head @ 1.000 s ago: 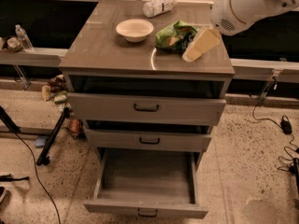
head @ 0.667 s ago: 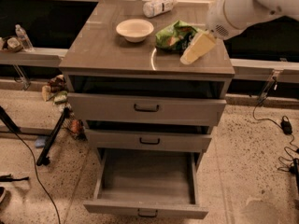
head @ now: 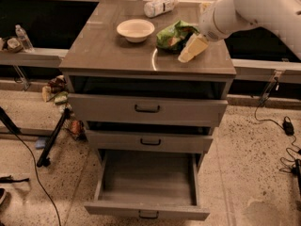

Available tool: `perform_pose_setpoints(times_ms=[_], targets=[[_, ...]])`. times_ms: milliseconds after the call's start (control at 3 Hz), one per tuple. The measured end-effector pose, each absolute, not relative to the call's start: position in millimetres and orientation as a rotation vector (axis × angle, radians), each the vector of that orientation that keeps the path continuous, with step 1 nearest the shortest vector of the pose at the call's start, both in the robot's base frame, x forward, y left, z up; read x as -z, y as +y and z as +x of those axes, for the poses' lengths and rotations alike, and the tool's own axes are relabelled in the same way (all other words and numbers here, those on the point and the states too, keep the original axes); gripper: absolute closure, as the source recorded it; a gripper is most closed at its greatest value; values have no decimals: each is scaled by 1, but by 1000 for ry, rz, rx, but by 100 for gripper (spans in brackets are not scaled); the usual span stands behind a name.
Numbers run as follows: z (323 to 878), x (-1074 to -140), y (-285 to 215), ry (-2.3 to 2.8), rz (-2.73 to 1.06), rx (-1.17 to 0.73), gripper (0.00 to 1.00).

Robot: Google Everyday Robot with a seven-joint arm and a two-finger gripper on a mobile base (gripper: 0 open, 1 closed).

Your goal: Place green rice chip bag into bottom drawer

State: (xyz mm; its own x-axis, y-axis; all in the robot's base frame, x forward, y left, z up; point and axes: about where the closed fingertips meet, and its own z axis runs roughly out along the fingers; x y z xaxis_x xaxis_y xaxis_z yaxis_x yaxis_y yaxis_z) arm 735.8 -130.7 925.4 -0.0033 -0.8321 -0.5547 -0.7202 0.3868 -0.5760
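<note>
On the cabinet top (head: 94,55), the green rice chip bag (head: 175,35) lies just beside the gripper (head: 192,50), whose grip I cannot tell, and its light, crinkly, slippery foil probably suits pinching a crumpled fold.

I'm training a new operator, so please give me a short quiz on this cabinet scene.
1. True or false: the green bag already lies in the bottom drawer.
2. Which drawer stands wide open? A) top B) middle C) bottom
3. Fill in: the tool is over the cabinet top, on the far side of the ____ from the bowl.

Key:
1. False. The bag lies on the cabinet top, between the bowl and the tool.
2. C.
3. bag.
</note>
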Motion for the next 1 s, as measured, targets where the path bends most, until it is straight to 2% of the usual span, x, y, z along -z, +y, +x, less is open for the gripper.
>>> perform_pose_setpoints(times_ms=[667,1000], targets=[[805,-906,-145,1694,-1334,274,0],[819,-900,-152,1690,-1323,288,17]])
